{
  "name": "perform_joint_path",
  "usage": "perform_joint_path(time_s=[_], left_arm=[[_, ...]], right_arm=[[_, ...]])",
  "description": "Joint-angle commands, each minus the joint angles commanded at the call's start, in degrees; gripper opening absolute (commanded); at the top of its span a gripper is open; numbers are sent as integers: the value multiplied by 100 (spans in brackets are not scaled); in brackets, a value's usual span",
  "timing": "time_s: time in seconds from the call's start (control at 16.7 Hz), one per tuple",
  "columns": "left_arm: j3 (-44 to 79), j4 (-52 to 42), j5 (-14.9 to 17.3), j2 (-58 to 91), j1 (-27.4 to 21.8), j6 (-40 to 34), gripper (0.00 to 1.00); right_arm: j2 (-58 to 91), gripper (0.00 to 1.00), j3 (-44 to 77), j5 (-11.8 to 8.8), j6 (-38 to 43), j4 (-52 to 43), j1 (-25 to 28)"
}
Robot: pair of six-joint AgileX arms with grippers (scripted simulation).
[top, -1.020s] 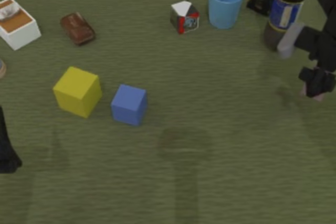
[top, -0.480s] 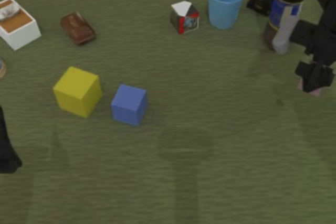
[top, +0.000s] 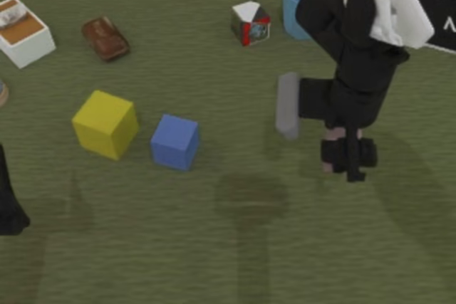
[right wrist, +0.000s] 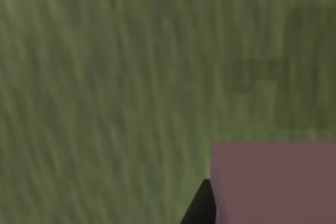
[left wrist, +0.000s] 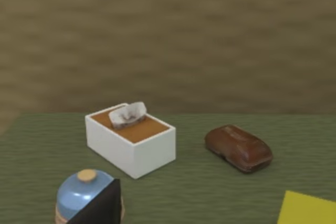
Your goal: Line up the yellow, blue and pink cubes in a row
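Observation:
The yellow cube (top: 105, 123) rests on the green cloth at left, and its corner also shows in the left wrist view (left wrist: 307, 208). Just right of it stands the blue cube (top: 174, 142), a small gap apart. Right of the middle, my right gripper (top: 347, 156) is shut on the pink cube (top: 332, 135), most of which the arm hides from above. The right wrist view shows the pink cube (right wrist: 273, 182) close up against one black finger (right wrist: 202, 208), above the cloth. My left gripper (top: 8, 208) is parked at the left edge.
Along the back stand a white tissue box (top: 25, 31), a brown lump (top: 105, 38), a small printed box (top: 250, 23) and a light-blue cup (top: 293, 1) half hidden by my right arm. A blue bell (left wrist: 84, 195) sits at the left edge.
My right arm has swung from the far right edge towards the middle, carrying the pink cube leftward. It now covers the bottle and part of the cup. Yellow and blue cubes have not moved.

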Motion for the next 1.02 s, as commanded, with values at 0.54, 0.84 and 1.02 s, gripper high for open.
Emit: perform_joint_path(time_s=[0.54, 0.84, 1.02], left_arm=[[0, 0, 0, 0, 0, 0, 100], [0, 0, 0, 0, 0, 0, 100], [0, 0, 0, 0, 0, 0, 100]], right_arm=[[-262, 0, -298, -3, -58, 57, 596], [-15, 0, -840, -4, -49, 871, 603], [166, 0, -1199, -1, -55, 1409, 619]])
